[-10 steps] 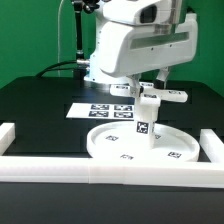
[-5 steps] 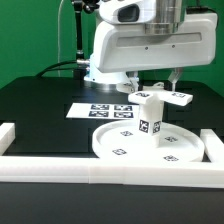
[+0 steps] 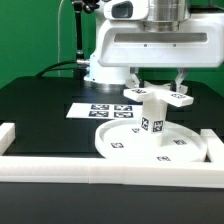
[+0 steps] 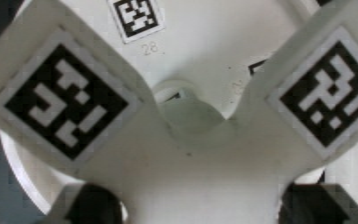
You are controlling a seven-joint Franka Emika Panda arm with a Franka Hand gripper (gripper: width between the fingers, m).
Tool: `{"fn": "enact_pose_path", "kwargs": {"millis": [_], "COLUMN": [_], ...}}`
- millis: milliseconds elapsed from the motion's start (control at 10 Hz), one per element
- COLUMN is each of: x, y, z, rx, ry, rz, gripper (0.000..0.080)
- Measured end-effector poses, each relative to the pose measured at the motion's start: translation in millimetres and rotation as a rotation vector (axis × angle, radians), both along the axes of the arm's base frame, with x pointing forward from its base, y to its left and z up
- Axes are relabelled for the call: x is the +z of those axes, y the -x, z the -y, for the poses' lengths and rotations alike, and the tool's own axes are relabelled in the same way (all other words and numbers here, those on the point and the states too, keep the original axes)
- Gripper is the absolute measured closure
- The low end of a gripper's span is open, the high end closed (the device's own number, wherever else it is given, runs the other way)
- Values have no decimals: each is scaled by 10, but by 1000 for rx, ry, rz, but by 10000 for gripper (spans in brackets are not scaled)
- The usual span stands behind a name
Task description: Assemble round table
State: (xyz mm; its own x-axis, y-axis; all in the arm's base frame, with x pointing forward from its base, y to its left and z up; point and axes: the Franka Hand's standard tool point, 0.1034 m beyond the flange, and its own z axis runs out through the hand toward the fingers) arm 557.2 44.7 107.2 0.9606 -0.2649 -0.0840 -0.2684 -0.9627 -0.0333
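- The large flat rimmed white plastic disc [image 3: 150, 143] lies on the black desk [image 3: 40, 110], near the front edge and toward the exterior view's right corner, just behind the white straight-sided border rail [image 3: 100, 166] that runs along that edge.
- Small black-and-white square tags dot the disc's upper face.
- A short white cylindrical post [image 3: 153, 113] stands upright at about the middle of the disc, with a square tag on its side.
- The flat lobed cross-shaped white piece [image 3: 156, 96] sits level on top of the post; its lobes reach out past the post on both sides.
- The wrist view looks straight onto this cross piece [image 4: 179, 105]: two lobes with large tags spread apart, and the rim of the disc shows beneath.
- The robot's claw [image 3: 158, 82] hangs directly over the cross piece, one dark finger [image 3: 135, 79] on each side of its middle, between the lobes; the fingers are closed on the piece and hold it.
- The flat white marker board [image 3: 100, 110] lies further back on the desk, behind the disc and toward the exterior view's left.
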Motion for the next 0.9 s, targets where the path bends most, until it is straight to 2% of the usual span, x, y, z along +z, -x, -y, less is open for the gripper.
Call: {"fn": "enact_pose_path", "kwargs": {"millis": [400,600,800,900], "x": [-1,-9,31,120], "y": [-32,-28,-22,-26], "z": [10,9,24,41], "rx": [-318,-309,-289,-277], "ry": [8,8,6,2], "rz": [9,9,4,6], "gripper": [360,175,152,152]}}
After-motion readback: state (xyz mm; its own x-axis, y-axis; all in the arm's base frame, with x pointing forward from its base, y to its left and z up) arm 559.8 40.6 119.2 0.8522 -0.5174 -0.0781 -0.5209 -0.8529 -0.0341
